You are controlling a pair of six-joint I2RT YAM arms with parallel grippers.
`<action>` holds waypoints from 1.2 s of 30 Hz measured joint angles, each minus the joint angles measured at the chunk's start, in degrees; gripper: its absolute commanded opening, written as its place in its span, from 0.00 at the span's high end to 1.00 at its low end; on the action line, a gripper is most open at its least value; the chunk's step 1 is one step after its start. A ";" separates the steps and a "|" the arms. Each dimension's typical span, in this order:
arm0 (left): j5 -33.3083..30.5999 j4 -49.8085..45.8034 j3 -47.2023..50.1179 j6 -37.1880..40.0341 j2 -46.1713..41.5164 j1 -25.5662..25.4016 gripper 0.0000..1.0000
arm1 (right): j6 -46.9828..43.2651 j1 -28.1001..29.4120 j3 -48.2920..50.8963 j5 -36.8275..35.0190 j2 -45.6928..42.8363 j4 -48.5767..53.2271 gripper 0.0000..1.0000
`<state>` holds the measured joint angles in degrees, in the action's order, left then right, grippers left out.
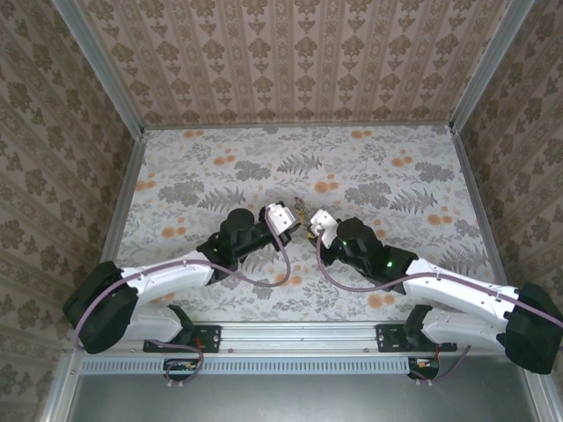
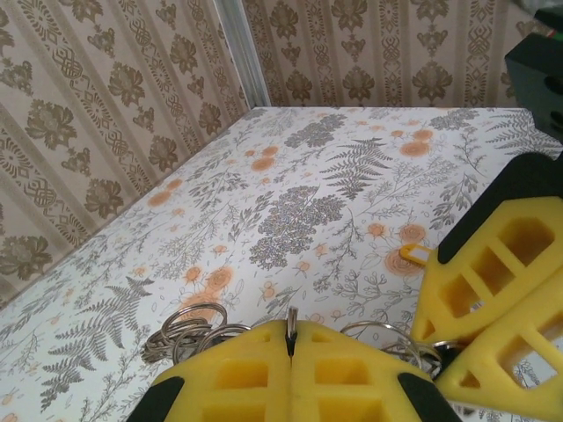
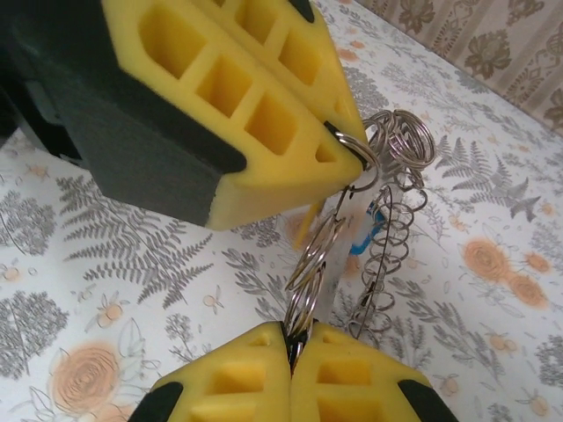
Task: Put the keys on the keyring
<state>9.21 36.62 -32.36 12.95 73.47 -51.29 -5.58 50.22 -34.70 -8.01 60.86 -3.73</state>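
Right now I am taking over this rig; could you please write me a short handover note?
Left gripper: shut on the upper loop of the keyring.
Right gripper: shut on a lower loop of it.
Keys: blue-headed key among the rings; yellow-headed key hanging with them.
Done: keyring held between both grippers.
Left: finish threading the yellow-headed key, as far as I can tell.

Keyring [image 3: 310, 264] between left tool [image 3: 347, 149] and right tool [image 3: 288, 338], mid-table [image 1: 396, 176].

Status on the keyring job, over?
Left end effector shut on keyring; right end effector shut on it too. Yellow-headed key hanging with the rings. Ring chain dangling beside grip.
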 measured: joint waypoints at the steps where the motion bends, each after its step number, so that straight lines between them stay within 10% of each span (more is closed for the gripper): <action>1: 0.20 0.79 0.02 -0.02 0.57 0.07 1.00 | 1.07 0.00 -0.04 0.17 0.44 -0.33 1.00; 10: 6.86 11.93 1.07 -2.45 4.72 2.21 1.00 | 5.62 -1.42 -0.07 3.48 0.63 -1.99 0.99; 19: 22.58 17.51 0.52 -4.68 4.70 5.73 1.00 | -2.45 -11.02 0.66 28.37 -7.37 -0.70 0.66; 26: 32.87 10.19 0.22 -4.52 4.55 8.33 1.00 | -12.59 -16.55 -2.54 42.45 -9.68 4.24 0.68; 36: 39.65 2.62 -0.81 -2.67 2.51 9.49 1.00 | -20.63 -20.09 -3.52 43.76 -9.73 8.72 0.68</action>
<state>48.86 39.24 -33.17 10.28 75.99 -41.80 -26.22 30.13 -38.22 35.75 51.13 4.99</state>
